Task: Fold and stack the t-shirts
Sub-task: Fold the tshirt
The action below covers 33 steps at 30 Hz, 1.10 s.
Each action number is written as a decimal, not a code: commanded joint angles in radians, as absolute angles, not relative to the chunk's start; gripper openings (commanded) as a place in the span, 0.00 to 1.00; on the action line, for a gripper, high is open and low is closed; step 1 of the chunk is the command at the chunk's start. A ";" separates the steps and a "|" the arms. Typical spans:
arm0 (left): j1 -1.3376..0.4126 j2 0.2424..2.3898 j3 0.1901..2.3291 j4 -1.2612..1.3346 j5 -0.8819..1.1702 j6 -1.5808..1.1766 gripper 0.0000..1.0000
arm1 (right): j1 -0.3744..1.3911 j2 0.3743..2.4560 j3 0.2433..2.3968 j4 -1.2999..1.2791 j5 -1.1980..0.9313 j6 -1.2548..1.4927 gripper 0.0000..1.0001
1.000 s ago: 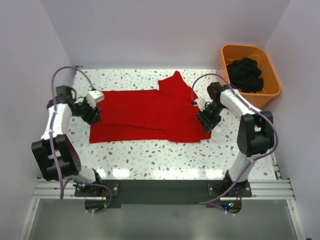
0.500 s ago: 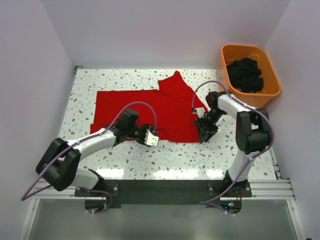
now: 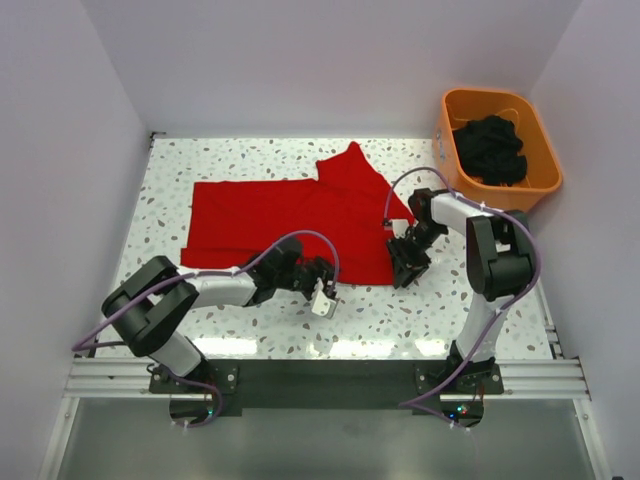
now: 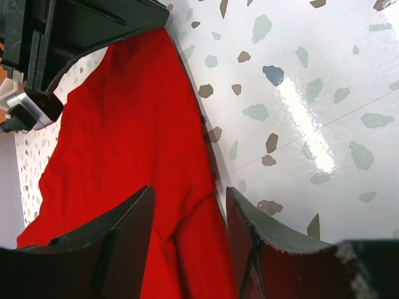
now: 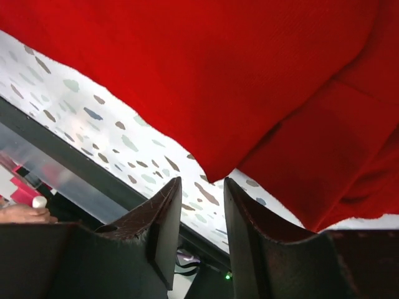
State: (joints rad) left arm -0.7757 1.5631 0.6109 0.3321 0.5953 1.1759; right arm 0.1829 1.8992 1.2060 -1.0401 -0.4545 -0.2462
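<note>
A bright red t-shirt [image 3: 290, 215] lies spread across the speckled table [image 3: 450, 310], one sleeve pointing to the back. My left gripper [image 3: 318, 287] is low at the shirt's near edge, right of its middle. In the left wrist view it [image 4: 187, 215] is open, with the shirt's edge [image 4: 143, 143] lying between the fingers [image 4: 118, 240]. My right gripper [image 3: 405, 264] is at the shirt's near right corner. In the right wrist view it [image 5: 202, 190] is open, and the cloth's corner [image 5: 215, 168] sits just beyond the gap between the fingertips, not gripped.
An orange plastic tub [image 3: 458, 110] stands at the back right corner, holding a heap of dark cloth [image 3: 490, 148]. White walls close in the table at left, back and right. The metal frame rail [image 3: 320, 375] runs along the near edge.
My left arm has swung from the shirt's left edge to its near edge, right of the middle. The shirt's left part lies as it did before. My right gripper shifted slightly toward the near right corner.
</note>
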 commanded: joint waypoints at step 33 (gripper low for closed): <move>-0.811 1.710 0.615 0.578 0.563 1.244 0.08 | 0.181 1.848 1.189 -0.973 -0.520 -0.222 0.00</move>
State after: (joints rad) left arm -0.8139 1.7195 0.5892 0.4927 0.5579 1.2713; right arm 0.1829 1.9064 1.1835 -0.9787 -0.4717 -0.2104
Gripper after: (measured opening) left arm 0.119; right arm 0.015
